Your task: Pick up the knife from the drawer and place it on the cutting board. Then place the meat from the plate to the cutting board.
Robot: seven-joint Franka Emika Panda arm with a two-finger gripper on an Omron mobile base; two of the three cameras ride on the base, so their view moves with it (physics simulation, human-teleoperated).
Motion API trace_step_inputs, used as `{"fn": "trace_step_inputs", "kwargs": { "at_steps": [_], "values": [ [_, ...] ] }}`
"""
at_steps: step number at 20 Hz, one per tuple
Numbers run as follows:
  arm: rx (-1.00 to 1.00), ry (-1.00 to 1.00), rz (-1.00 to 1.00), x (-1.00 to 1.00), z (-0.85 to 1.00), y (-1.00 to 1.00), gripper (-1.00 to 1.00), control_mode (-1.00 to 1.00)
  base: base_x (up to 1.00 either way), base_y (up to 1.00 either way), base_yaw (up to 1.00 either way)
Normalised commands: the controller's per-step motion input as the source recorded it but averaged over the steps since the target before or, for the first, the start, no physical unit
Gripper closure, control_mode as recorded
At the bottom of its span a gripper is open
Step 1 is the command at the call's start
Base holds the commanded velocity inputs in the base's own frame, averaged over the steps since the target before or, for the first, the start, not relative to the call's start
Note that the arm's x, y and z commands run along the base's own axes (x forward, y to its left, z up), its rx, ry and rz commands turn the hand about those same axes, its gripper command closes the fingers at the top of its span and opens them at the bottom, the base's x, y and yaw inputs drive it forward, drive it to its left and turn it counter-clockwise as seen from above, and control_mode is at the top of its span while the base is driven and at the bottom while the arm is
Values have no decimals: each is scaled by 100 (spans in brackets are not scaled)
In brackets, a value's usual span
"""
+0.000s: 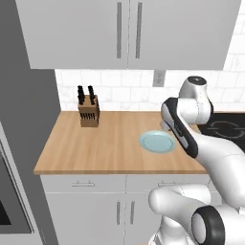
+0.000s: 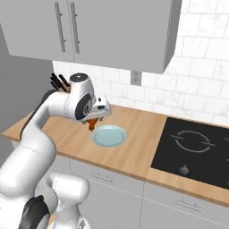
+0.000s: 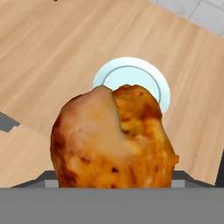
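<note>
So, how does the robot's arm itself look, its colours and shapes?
The arm has smooth, rounded, glossy white shells, thick like tubes, with dark grey to black bands and round caps at the joints. One black band runs along the forearm link in the left base view. The gripper hangs from a flat, boxy white hand with small dark details. No loose cables or printed markings are visible.

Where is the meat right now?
The meat is held in the tool, lifted above the wooden counter just beside the blue plate, on the side toward the knife block.
</note>
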Motion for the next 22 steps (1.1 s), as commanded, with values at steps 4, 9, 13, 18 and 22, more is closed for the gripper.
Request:
{"fn": "trace_step_inputs", "kwargs": {
  "at_steps": [4, 9, 13, 18, 22],
  "values": [
    [0, 0, 0, 0, 0, 0, 100, 100, -97, -15, -32],
    [0, 0, 0, 0, 0, 0, 100, 100, -51, -29, -65],
    [0, 0, 0, 0, 0, 0, 100, 100, -10, -38, -77],
    [0, 0, 0, 0, 0, 0, 100, 100, 0, -47, -79],
    [0, 0, 0, 0, 0, 0, 100, 100, 0, -54, -77]
  ]
}}
